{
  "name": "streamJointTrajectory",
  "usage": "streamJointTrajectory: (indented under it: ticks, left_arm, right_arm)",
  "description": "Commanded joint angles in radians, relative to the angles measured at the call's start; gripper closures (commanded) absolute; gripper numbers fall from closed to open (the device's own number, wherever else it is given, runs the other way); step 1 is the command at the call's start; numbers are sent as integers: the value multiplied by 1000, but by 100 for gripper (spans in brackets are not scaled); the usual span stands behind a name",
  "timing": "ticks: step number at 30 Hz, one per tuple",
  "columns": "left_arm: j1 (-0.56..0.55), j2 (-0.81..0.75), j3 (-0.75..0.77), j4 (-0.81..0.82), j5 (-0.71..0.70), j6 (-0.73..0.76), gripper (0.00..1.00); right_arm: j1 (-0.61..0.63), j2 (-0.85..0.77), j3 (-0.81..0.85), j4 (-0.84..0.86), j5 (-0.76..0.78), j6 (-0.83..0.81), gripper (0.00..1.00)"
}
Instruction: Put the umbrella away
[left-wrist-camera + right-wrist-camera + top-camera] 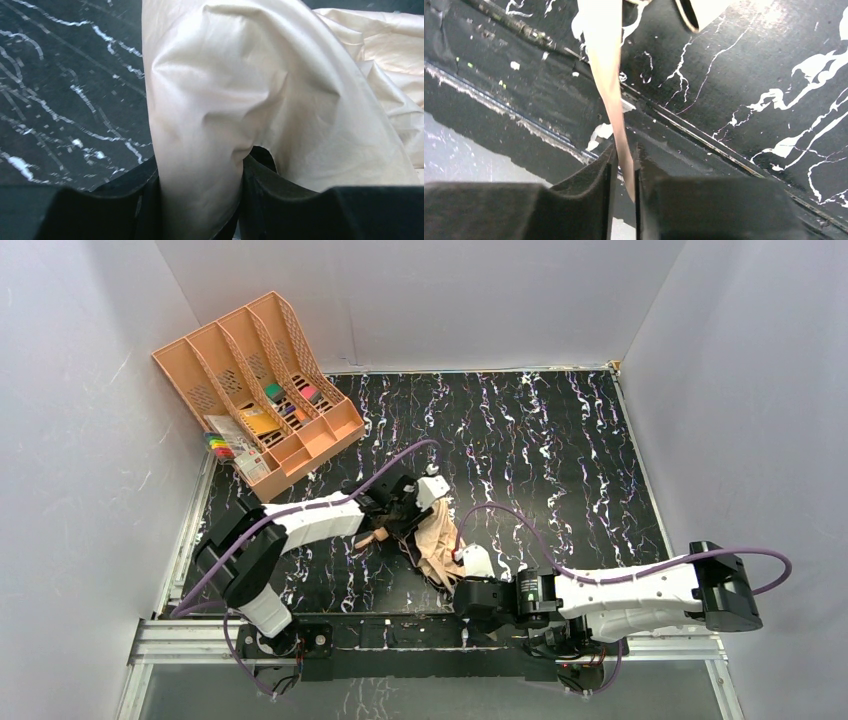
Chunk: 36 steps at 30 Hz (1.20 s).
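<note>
The umbrella (437, 543) lies crumpled on the black marbled table near the front middle. Its pale tan fabric is loose and its short tan handle (371, 537) points left. My left gripper (408, 512) sits at the handle end, shut on a thick fold of the fabric. In the left wrist view that fold (220, 100) fills the gap between the jaws of the gripper (200, 172). My right gripper (468, 578) is at the umbrella's near end. In the right wrist view it (624, 155) is shut on a thin tan strip of the umbrella (606, 65), stretched taut over the table's front edge.
A peach-orange divided file tray (222, 350) leans at the back left corner, with small coloured items in its slots. A metal rail (400, 635) runs along the table's front edge, just under my right gripper. White walls close in on three sides.
</note>
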Motion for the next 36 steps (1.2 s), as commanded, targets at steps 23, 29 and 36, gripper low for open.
streamJointTrajectory:
  ticks: [23,29,36]
  left_arm:
    - [-25,-216,-359,555,-9,411,91]
    - [-28,-219,-383,588,48,455,94]
    - [-35,-216,-382,588,73,469,95]
  right_arm:
    - [-1049,130,202,564,-630,-750,28]
    - [-1114,349,378,536,-885,-941,21]
    - [-1115,507,498,563,-1062,-1100,14]
